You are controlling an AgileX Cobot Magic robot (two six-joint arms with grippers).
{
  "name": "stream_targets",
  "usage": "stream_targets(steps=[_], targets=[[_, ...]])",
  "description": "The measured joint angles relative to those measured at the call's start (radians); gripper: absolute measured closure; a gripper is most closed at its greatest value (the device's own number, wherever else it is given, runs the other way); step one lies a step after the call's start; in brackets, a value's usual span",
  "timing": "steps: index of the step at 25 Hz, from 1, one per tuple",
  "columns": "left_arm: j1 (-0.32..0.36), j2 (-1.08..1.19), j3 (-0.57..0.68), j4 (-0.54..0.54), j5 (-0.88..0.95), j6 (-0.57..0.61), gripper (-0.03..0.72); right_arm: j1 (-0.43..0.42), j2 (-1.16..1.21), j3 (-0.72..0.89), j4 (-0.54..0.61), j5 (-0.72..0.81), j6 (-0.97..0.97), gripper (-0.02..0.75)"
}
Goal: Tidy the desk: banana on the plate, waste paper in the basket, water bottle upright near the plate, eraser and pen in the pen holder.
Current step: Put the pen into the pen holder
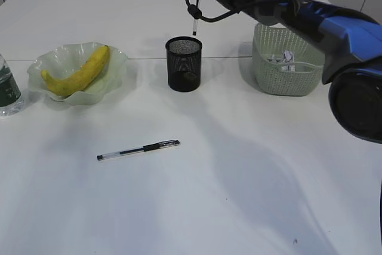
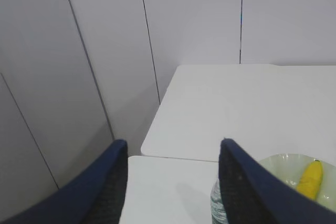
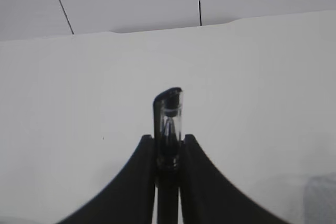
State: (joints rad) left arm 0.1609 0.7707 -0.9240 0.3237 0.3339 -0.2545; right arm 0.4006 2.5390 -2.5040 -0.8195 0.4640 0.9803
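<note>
Black mesh pen holder [image 1: 184,64]: your landmark, upright near the middle of the white table [image 1: 239,195].
Held pen [image 1: 194,26]: you have it hanging upright just above the holder's rim, tip up and not yet inside; in the right wrist view its clear capped end [image 3: 169,121] sticks up between the fingers.
Right gripper [image 3: 168,153]: you hold it closed tight around that pen, reaching in from the right over the holder.
Second pen [image 1: 138,149]: lying flat on the table, in front of the holder and a little to its left, well apart.
Banana [image 1: 80,73]: on the pale green plate [image 1: 113,79], left of the holder.
Water bottle [image 1: 8,88]: upright, left of the plate, far from the holder.
Waste paper [image 1: 283,61]: inside the basket [image 1: 286,82], right of the holder.
Left gripper [image 2: 173,182]: your fingers spread wide, holding nothing, above the bottle.
</note>
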Motion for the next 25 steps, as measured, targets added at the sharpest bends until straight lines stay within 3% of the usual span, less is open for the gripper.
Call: stream_targets(steps=[25], targets=[[0.0, 0.0, 0.0, 0.0, 0.0, 0.0, 0.3, 0.0, 0.1, 0.0, 0.0, -0.031, 0.014, 0.652]])
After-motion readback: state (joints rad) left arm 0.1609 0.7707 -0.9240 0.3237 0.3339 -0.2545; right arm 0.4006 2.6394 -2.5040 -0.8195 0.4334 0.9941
